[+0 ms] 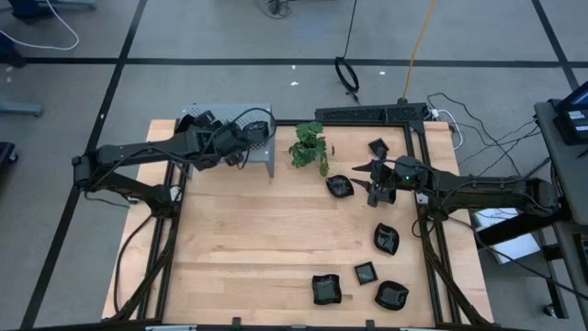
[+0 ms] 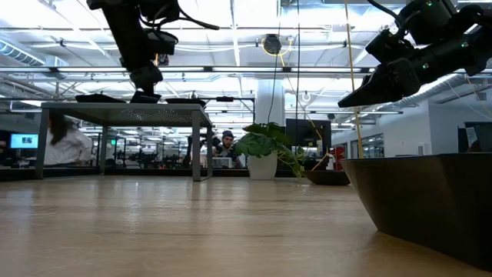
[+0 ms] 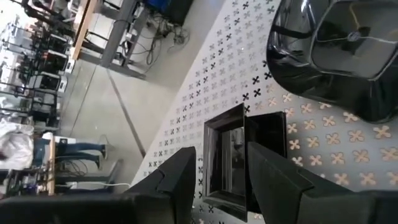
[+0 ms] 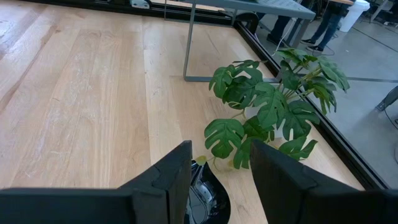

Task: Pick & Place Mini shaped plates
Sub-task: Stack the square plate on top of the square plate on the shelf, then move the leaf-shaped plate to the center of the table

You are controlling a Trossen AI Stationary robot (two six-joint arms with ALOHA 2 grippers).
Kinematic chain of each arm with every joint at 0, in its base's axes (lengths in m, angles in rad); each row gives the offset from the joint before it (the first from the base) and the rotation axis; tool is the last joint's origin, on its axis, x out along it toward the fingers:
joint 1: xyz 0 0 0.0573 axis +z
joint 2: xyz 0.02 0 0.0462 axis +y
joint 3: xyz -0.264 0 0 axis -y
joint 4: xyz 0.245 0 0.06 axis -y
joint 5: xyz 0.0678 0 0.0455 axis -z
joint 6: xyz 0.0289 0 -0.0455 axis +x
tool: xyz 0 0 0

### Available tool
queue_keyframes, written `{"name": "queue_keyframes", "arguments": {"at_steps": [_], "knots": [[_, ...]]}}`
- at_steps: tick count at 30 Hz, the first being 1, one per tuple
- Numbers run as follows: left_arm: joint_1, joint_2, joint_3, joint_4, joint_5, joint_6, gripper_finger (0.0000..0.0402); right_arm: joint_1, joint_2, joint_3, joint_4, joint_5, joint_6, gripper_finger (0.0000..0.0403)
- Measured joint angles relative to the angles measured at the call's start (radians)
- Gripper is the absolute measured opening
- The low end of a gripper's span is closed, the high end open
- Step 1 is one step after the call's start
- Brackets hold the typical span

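Square plate lies between left jaws, unclamped.

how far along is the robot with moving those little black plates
Partly done. Some plates already sit on the grey perforated box; a large glossy one and a square one show there under the open left hand. The open right hand hovers over a plate beside the plant. About six plates remain on the table.

Both arms are dark, slim, jointed tubes with black cables; the right arm carries a small green light.
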State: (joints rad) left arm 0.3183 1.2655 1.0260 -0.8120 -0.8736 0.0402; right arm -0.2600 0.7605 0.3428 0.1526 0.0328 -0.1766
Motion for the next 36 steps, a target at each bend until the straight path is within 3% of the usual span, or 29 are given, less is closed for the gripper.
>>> {"name": "queue_keyframes", "arguments": {"at_steps": [9,14,24,30,36], "knots": [[0.001,-0.004,0.000,-0.002,0.117,-0.104,0.0150,0.000,0.000,0.000,0.000,0.000,0.000,0.0153],[0.001,-0.018,0.000,-0.002,0.124,-0.106,0.0150,0.000,0.000,0.000,0.000,-0.002,0.000,0.0153],[-0.030,-0.163,0.000,0.017,0.188,-0.206,0.0150,0.000,0.000,0.005,-0.012,0.000,0.008,0.0153],[-0.078,-0.214,0.000,0.184,0.357,-0.352,0.0150,0.016,0.004,0.080,-0.132,-0.006,0.011,0.0153],[-0.163,-0.181,0.001,0.434,0.563,-0.365,0.0150,0.100,0.051,0.108,-0.299,-0.007,0.009,0.0153]]}}
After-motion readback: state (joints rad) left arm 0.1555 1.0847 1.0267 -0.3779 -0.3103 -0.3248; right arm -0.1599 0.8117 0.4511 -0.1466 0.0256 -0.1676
